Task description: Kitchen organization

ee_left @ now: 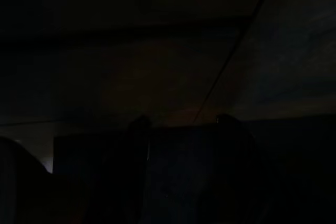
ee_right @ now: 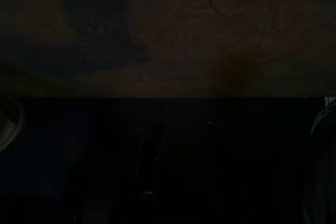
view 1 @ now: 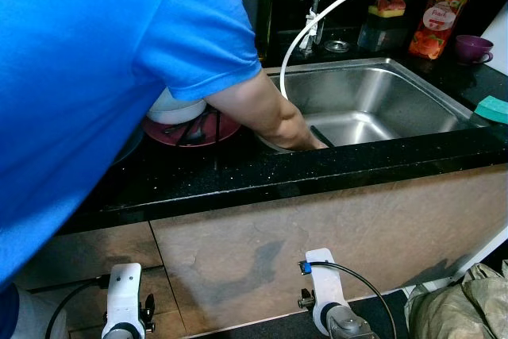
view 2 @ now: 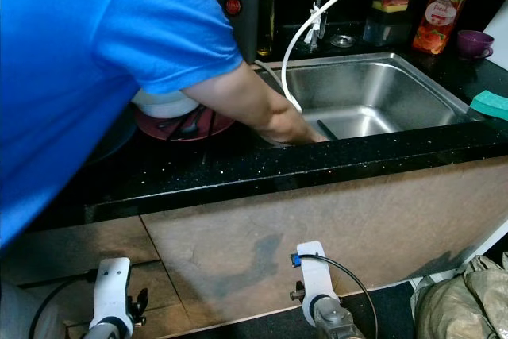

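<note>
A person in a blue shirt (view 1: 95,77) leans over the black counter (view 1: 333,166) and reaches a hand (view 1: 298,136) into the left end of the steel sink (view 1: 432,94), beside a black utensil (view 1: 321,134). Behind the forearm a white bowl (view 1: 178,109) and dark cutlery rest on a maroon plate (view 1: 225,128). My left arm (view 1: 123,301) and right arm (view 1: 324,295) hang low in front of the brown cabinet front (view 1: 317,236), well below the counter. Both wrist views are nearly black.
A white hose (view 1: 313,25) curves from the tap into the sink. Behind it stand an orange soap bottle (view 1: 438,17), a purple cup (view 1: 474,47), a sponge holder (view 1: 385,13) and a grey jug (view 2: 234,5). A green sponge (view 1: 494,109) lies right of the sink. A bag (view 1: 460,307) sits on the floor.
</note>
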Motion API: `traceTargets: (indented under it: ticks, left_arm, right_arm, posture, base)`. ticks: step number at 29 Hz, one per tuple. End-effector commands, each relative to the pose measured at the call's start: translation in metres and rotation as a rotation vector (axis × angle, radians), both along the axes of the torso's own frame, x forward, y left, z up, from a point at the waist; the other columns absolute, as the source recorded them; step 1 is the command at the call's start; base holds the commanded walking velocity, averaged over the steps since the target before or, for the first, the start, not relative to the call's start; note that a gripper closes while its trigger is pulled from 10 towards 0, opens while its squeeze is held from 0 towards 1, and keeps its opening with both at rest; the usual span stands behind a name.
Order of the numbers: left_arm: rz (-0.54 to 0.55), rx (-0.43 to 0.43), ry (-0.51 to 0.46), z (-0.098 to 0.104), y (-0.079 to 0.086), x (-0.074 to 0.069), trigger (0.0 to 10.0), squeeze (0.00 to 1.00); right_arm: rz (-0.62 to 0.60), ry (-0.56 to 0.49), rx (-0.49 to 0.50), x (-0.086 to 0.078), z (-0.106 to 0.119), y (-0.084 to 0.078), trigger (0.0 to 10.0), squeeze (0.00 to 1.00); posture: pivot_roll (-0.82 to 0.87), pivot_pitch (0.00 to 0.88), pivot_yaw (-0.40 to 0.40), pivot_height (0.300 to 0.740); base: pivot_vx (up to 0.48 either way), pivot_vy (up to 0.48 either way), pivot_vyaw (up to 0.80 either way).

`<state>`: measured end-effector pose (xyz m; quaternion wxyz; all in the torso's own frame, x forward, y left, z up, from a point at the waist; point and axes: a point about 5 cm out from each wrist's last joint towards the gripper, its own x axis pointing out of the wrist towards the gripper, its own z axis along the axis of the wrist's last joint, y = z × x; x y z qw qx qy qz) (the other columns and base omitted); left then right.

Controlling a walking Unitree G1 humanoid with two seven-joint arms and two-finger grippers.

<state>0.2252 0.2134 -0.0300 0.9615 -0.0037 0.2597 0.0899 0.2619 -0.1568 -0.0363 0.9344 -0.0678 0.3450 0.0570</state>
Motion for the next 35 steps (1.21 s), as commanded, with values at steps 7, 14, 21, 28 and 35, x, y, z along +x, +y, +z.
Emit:
traceTargets:
  ticks: [7,14,21,28,35]
  left_arm:
    - [0.0,-0.001,0.034,-0.005,0.001,-0.005,10.0,0.0]
    - [0.014,0.003,0.019,-0.002,0.002,-0.002,10.0,0.0]
    - [0.02,0.006,0.014,-0.001,0.004,0.002,10.0,0.0]
    - [-0.086,-0.008,0.014,-0.002,-0.007,0.001,10.0,0.0]
    - [-0.04,-0.019,0.076,-0.007,-0.004,-0.002,10.0,0.0]
  right_arm:
    - [-0.003,0.011,0.0,0.002,0.001,0.0,10.0,0.0]
    - [-0.024,0.012,0.001,0.003,0.002,-0.004,10.0,0.0]
    - [-0.031,0.008,0.004,0.005,0.003,-0.005,10.0,0.0]
    - [-0.027,0.003,0.008,0.005,0.003,-0.003,10.0,0.0]
    - [-0.012,0.024,0.011,0.003,0.001,0.0,10.0,0.0]
  posture:
    - [0.02,0.067,-0.009,0.74]
    - [0.02,0.068,-0.001,0.74]
    - [0.03,0.065,-0.014,0.74]
    - [0.02,0.069,-0.002,0.74]
    - [0.03,0.072,-0.015,0.74]
  base:
    - [0.0,0.0,0.0]
    - [0.0,0.0,0.0]
    - [0.0,0.0,0.0]
    - [0.0,0.0,0.0]
    - [0.0,0.0,0.0]
